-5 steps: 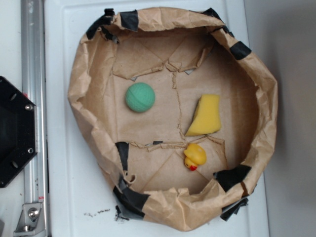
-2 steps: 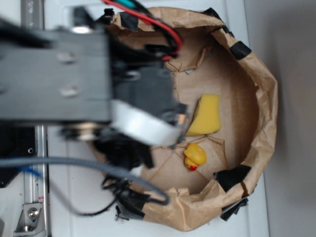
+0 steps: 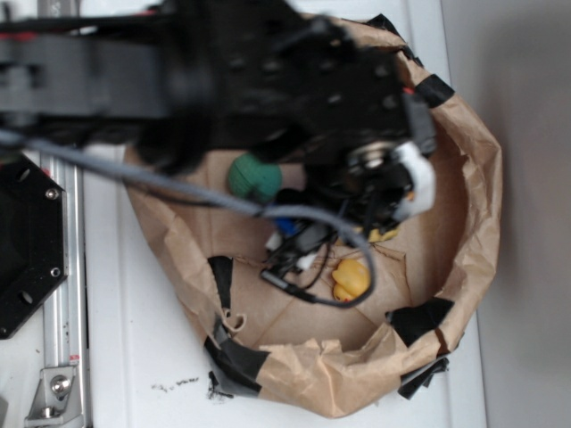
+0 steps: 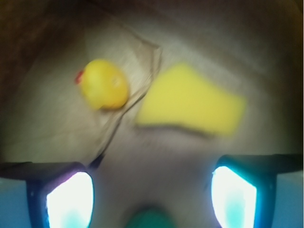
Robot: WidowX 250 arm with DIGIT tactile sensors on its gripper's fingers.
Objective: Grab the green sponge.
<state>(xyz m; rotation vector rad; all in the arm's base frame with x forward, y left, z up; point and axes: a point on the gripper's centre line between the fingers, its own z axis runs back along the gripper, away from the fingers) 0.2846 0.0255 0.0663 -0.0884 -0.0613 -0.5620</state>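
Observation:
The sponge [image 4: 190, 107] is a yellow foam wedge with a thin dark edge along its near side. It lies flat on the brown paper floor, ahead of my gripper and a little right of centre. My gripper [image 4: 152, 185] is open and empty, with its two fingers [image 4: 69, 199] spread wide at the bottom of the wrist view, apart from the sponge. In the exterior view the arm [image 3: 294, 80] covers almost all of the sponge; only a yellow sliver [image 3: 385, 234] shows under the wrist.
A yellow rubber duck [image 3: 351, 279] sits left of the sponge in the wrist view [image 4: 103, 84]. A round green ball [image 3: 254, 176] lies just behind the gripper [image 4: 152, 221]. The crumpled paper wall [image 3: 473, 178] with black tape rings everything. A metal rail [image 3: 67, 312] runs along the left.
The arm has swept in from the left and now sits over the sponge. The green ball shows again. Sponge, duck and ball have not moved.

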